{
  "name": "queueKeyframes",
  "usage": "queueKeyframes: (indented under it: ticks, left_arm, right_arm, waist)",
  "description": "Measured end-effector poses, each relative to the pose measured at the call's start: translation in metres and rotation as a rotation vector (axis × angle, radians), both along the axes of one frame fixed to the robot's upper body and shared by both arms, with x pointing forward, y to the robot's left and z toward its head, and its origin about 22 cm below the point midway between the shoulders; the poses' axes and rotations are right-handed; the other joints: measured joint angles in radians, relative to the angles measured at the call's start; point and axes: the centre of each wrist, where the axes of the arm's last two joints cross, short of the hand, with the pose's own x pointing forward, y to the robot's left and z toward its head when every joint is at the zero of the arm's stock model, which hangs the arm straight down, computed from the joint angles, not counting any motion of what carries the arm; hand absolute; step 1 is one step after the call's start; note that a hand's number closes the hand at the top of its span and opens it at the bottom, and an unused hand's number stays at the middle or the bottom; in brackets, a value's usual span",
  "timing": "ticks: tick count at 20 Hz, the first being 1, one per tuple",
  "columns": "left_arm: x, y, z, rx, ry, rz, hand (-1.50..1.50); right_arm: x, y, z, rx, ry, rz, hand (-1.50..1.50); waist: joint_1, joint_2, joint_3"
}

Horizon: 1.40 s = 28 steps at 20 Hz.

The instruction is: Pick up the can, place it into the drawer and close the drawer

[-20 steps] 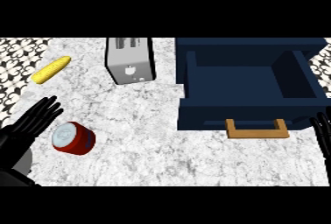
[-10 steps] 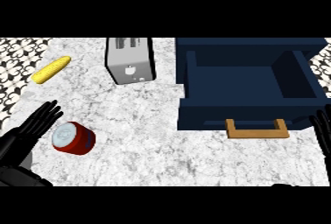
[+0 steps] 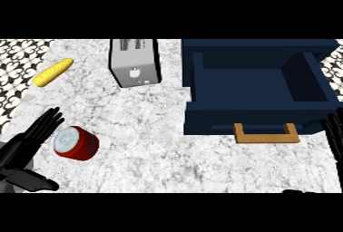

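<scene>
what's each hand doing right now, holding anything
Left hand: open, fingers straight beside the can, holding nothing.
Right hand: open, at the right edge, holding nothing.

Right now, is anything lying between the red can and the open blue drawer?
No. In the head view only bare marble counter lies between the red can with the pale lid and the dark blue drawer with the wooden handle.

Toaster, corn cob, counter

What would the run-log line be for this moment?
phase: pre-grasp | left hand open beside can | right hand open at right edge | drawer open | can on counter
</scene>
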Motion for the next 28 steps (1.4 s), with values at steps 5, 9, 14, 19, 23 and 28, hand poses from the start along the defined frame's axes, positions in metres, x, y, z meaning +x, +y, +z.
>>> queueKeyframes:
  ticks: [5,9,14,19,23,28]
  left_arm:
    - [0.006,0.006,-0.014,0.013,0.013,0.013,-1.50]
    - [0.010,0.005,-0.024,0.028,0.014,0.021,-1.50]
    - [0.012,0.005,-0.034,0.035,0.029,0.032,-1.50]
    - [0.011,0.005,-0.045,0.043,0.043,0.040,-1.50]
    - [0.013,0.002,-0.055,0.033,0.067,0.050,-1.50]
    - [0.017,0.007,-0.062,0.043,0.075,0.061,-1.50]
  right_arm:
    - [0.004,0.009,-0.002,-0.004,-0.002,-0.001,-1.50]
    - [-0.002,0.005,-0.005,-0.005,-0.008,-0.007,-1.50]
    - [-0.002,0.002,0.001,0.002,-0.011,-0.001,-1.50]
    - [-0.005,0.002,0.003,0.002,-0.013,-0.004,-1.50]
    - [-0.003,0.007,0.007,0.002,-0.017,-0.005,-1.50]
    - [-0.011,0.005,0.005,0.006,-0.017,-0.005,-1.50]
  waist:
    - [0.000,-0.003,0.006]
    - [-0.001,-0.006,0.011]
    - [-0.002,-0.007,0.013]
    - [-0.007,-0.007,0.016]
    - [-0.007,-0.004,0.012]
    - [-0.010,-0.002,0.007]
